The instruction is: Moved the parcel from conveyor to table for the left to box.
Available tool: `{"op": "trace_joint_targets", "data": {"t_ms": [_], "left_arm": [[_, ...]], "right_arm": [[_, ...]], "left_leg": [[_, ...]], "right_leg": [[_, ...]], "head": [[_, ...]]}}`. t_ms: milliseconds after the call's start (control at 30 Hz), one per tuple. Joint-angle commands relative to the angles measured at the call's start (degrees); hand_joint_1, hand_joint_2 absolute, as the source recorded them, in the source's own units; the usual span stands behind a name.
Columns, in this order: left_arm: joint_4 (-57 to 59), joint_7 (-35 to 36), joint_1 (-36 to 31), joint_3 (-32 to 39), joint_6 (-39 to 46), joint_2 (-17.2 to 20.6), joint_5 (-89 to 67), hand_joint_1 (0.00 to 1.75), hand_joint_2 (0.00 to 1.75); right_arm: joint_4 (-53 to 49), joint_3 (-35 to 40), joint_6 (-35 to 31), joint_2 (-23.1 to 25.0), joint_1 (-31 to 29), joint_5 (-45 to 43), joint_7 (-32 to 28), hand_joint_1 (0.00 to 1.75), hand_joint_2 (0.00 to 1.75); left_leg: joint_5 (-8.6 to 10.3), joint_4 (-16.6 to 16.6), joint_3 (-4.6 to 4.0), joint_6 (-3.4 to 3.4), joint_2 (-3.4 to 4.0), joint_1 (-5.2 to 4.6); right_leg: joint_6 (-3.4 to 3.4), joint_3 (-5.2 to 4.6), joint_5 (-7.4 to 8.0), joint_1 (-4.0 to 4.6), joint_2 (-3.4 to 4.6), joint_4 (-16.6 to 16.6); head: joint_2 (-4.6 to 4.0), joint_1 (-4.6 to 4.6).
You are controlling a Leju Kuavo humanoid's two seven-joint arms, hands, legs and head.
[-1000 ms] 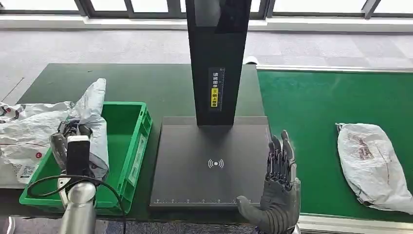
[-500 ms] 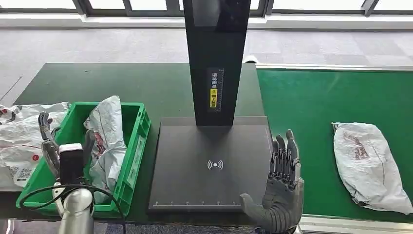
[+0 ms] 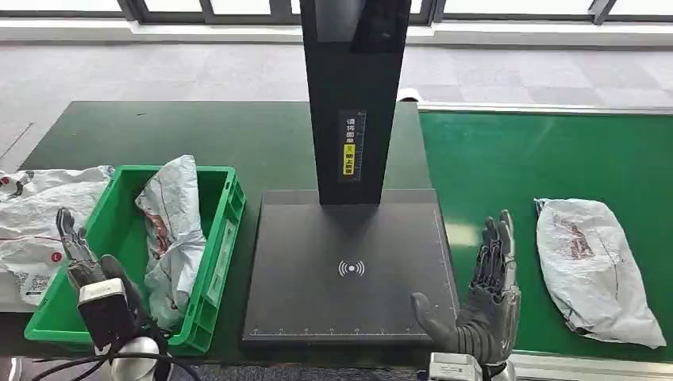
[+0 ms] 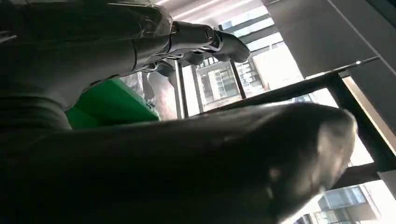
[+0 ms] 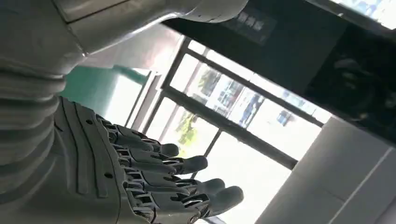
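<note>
A white plastic-wrapped parcel [image 3: 591, 268] lies on the green conveyor [image 3: 524, 167] at the right. My right hand [image 3: 480, 305] stands open at the front edge between the black scanner base and that parcel, fingers spread upward and holding nothing. A second white parcel [image 3: 171, 230] lies inside the green crate [image 3: 218, 270] at the left. My left hand [image 3: 87, 274] hovers open at the crate's near left corner, apart from the parcel. In the left wrist view the left hand [image 4: 187, 158] is a dark blur beside the crate [image 4: 107, 105]. The right hand [image 5: 154, 186] shows spread, empty fingers in the right wrist view.
A black scanner stand with a tall post [image 3: 353, 95] and flat base plate [image 3: 349, 270] sits mid-table between crate and conveyor. More white parcels [image 3: 36, 218] lie piled left of the crate. The dark green table [image 3: 182, 135] reaches back behind the crate.
My left hand let go of the parcel, which dropped into the green crate, and drew back toward the near left corner. My right hand shifted right toward the conveyor parcel.
</note>
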Motion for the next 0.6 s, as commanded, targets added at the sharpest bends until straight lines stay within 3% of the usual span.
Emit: {"op": "trace_joint_targets", "data": {"t_ms": [33,133,233,267,367,500,600], "left_arm": [[-4.52,-1.80,3.51,-7.93,4.20,-1.70,2.66,0.00,0.00],[-3.13,-0.28,3.79,-12.74,5.66,-0.71,4.22,0.00,0.00],[-1.67,-0.36,2.94,-13.16,5.46,-0.31,4.56,0.00,0.00],[-0.68,0.34,2.28,-13.34,1.66,0.56,8.02,0.00,0.00],[3.09,-1.36,0.02,-12.19,-3.07,0.77,9.50,0.00,0.00],[5.51,-1.57,-1.46,-11.52,-6.35,0.52,8.84,0.00,0.00],[7.05,-1.44,-2.45,-10.75,-7.23,0.40,8.70,0.00,0.00]], "right_arm": [[7.57,-11.14,-3.60,1.07,-3.01,8.07,7.66,0.00,1.75],[10.35,-18.81,-5.78,0.91,-4.67,16.65,11.75,0.00,1.75],[11.25,-20.70,-5.28,0.51,-5.25,18.22,12.43,0.00,1.75],[12.47,-22.87,-5.72,0.86,-5.91,25.71,16.99,0.00,1.75],[18.40,-27.66,-3.13,-1.19,-9.31,32.75,22.21,0.00,1.75],[26.58,-31.68,-1.00,-4.43,-12.67,35.84,24.30,0.00,1.75],[38.22,-34.93,-1.34,-9.58,-16.81,35.24,25.85,0.00,1.75]], "left_leg": [[0.06,-0.08,-0.07,0.01,0.09,0.08],[0.04,-0.09,-0.07,0.00,0.05,0.08],[0.09,-0.14,-0.04,0.02,-0.10,0.04],[0.05,-0.08,-0.08,0.02,-0.07,0.04],[0.10,-0.18,-0.08,0.02,0.08,0.05],[0.06,-0.12,-0.01,0.02,0.00,0.04],[0.02,-0.07,0.00,0.03,0.04,0.05]], "right_leg": [[-0.02,-0.02,0.11,0.09,-0.04,-0.17],[0.00,-0.01,0.12,0.12,-0.10,-0.22],[0.02,0.01,0.11,0.07,-0.23,-0.26],[0.02,-0.02,0.09,0.07,-0.18,-0.20],[0.00,-0.02,0.19,0.08,-0.08,-0.32],[0.03,0.01,0.12,0.06,-0.13,-0.26],[0.06,0.04,0.12,0.06,-0.06,-0.23]], "head": [[0.00,0.00],[0.00,0.00],[0.00,0.00],[0.00,0.00],[0.00,0.00],[0.00,-0.02],[0.00,0.00]]}}
